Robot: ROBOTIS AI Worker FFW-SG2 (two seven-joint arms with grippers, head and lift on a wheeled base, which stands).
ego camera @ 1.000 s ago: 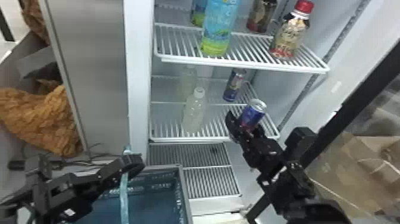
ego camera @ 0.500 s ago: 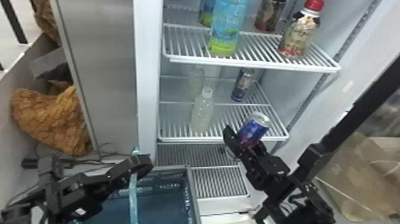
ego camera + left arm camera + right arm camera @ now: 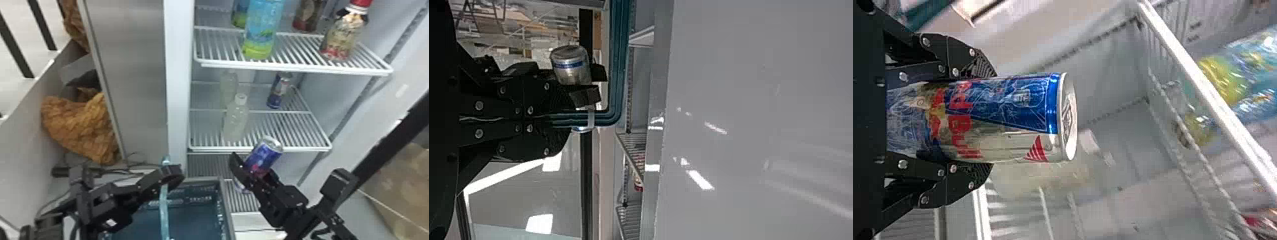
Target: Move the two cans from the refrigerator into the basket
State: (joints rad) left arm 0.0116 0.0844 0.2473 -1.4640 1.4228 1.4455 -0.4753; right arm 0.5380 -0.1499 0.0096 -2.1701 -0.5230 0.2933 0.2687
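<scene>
One blue-and-silver can [image 3: 265, 154] is tilting in the right gripper's [image 3: 252, 170] hold near a wire shelf [image 3: 287, 127]; another can [image 3: 278, 91] is standing on that shelf. The left gripper [image 3: 175, 175] is clamping the basket [image 3: 198, 194].

On a refrigerator shelf [image 3: 300, 149], a can [image 3: 278, 91] stands right of two bottles [image 3: 235, 123], farther back than the basket [image 3: 226, 204].

Black, angular links [image 3: 95, 204] sit behind the left gripper [image 3: 175, 174], a small white label [image 3: 111, 222] on them; silver screws [image 3: 903, 76] (round-headed ones) stud the black right gripper [image 3: 253, 166].
</scene>
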